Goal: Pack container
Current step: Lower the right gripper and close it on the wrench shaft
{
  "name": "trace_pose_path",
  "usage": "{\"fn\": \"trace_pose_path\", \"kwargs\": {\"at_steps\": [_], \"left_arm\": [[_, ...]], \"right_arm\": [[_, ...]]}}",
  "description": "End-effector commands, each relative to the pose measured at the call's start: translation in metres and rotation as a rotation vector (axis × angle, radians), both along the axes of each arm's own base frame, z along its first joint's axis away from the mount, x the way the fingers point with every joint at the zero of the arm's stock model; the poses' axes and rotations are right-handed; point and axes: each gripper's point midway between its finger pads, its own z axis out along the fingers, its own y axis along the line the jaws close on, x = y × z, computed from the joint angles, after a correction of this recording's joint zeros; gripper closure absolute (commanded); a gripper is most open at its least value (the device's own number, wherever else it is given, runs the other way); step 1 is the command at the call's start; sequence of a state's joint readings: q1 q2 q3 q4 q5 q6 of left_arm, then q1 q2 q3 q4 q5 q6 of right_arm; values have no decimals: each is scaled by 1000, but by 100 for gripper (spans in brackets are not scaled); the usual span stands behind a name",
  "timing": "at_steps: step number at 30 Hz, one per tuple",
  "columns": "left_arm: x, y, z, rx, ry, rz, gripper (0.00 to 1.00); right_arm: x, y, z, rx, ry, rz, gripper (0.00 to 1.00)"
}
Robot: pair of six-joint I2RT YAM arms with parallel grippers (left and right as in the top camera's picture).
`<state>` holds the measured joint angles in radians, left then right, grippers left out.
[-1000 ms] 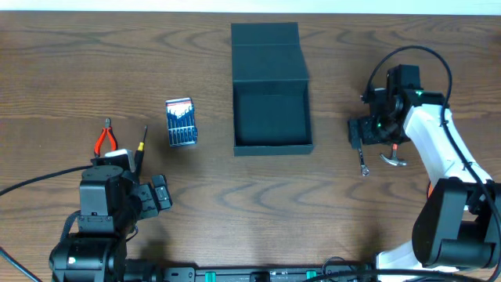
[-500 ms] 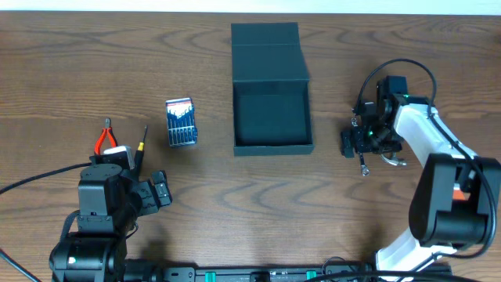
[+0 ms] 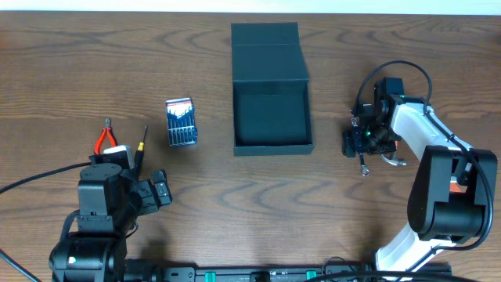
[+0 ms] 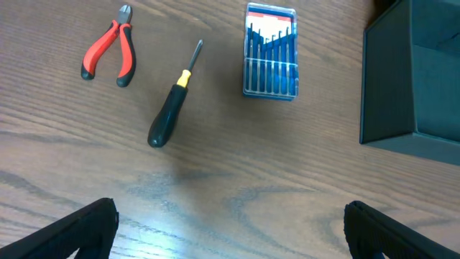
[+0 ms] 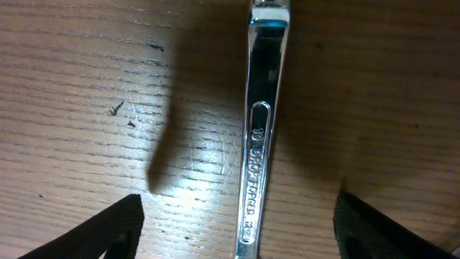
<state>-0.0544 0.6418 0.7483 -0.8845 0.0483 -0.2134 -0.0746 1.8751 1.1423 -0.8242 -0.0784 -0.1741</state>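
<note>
So: the container point(image 3: 272, 146) sits mid-table, lid back, and we see nothing in it. Right of it, the right gripper point(image 5: 248, 226) straddles the wrench point(image 5: 259, 144), fingers apart, not touching. Left of it lie the bit case point(image 4: 271, 50), screwdriver point(image 4: 172, 97) and pliers point(image 4: 108, 52). The left gripper point(image 4: 233, 230) hangs agape, empty. Packing not yet begun, we judge.

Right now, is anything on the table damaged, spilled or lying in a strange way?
Nothing stands out. The container stands open and empty; the pliers, screwdriver, bit case and wrench lie flat on the table, nothing spilled.
</note>
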Motion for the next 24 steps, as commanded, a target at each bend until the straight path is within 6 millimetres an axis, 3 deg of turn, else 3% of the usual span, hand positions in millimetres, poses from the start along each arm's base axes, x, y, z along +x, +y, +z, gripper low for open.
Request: {"fn": "trace_pose_path", "kwargs": {"at_steps": [1, 24], "left_arm": [[3, 1, 8, 1, -21, 12, 1], [3, 1, 8, 1, -20, 12, 2]], "right_arm": [[-3, 3, -5, 8, 18, -8, 20], [-7, -13, -20, -87, 53, -26, 15]]}}
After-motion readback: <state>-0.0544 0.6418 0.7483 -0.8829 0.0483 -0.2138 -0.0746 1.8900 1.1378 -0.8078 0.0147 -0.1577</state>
